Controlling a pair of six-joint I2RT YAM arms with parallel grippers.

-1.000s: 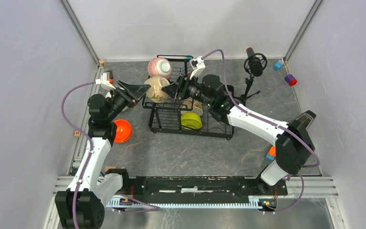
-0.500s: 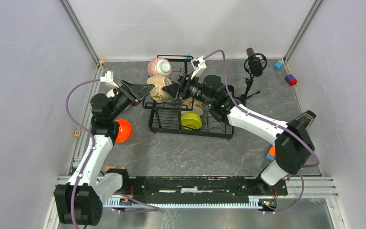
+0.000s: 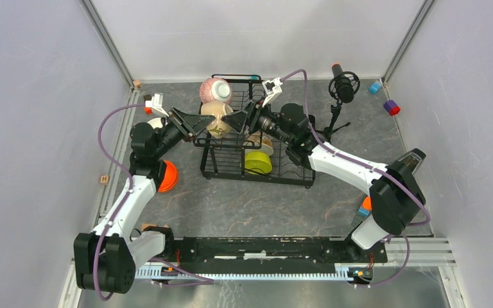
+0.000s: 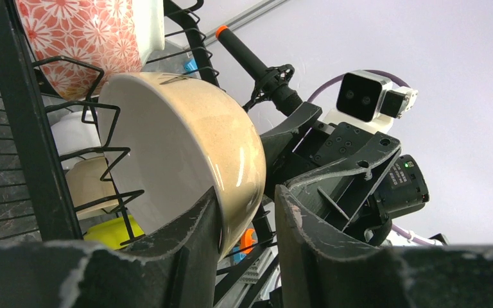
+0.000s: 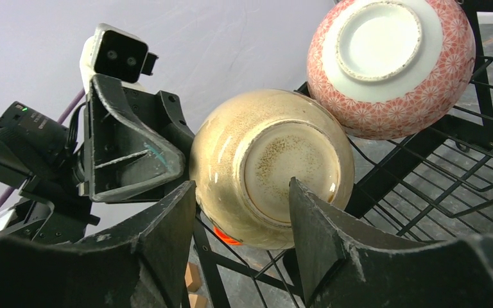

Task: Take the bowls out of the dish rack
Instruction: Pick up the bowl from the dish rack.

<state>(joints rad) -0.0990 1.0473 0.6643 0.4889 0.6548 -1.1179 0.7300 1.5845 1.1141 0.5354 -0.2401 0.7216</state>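
Observation:
The black wire dish rack (image 3: 231, 160) stands mid-table. On its upper shelf a beige bowl (image 3: 213, 110) lies on its side below a pink-speckled bowl (image 3: 215, 90). My left gripper (image 3: 207, 122) is open, one finger inside the beige bowl (image 4: 186, 147) and one outside its rim with a gap. My right gripper (image 3: 234, 120) is open on the opposite side, its fingers either side of the beige bowl's base (image 5: 269, 167). A lime green bowl (image 3: 257, 162) and cream bowls (image 3: 261, 142) sit in the lower tray. An orange bowl (image 3: 165, 176) rests on the table at left.
A microphone on a tripod (image 3: 343, 86) stands right of the rack. Blue (image 3: 375, 86) and purple-red (image 3: 391, 107) blocks lie at back right. A small wooden block (image 3: 104, 179) lies at the left edge. The pink bowl (image 5: 391, 64) touches the beige one.
My left gripper has moved slightly right at the rack and now straddles the beige bowl's rim. The right gripper has barely shifted.

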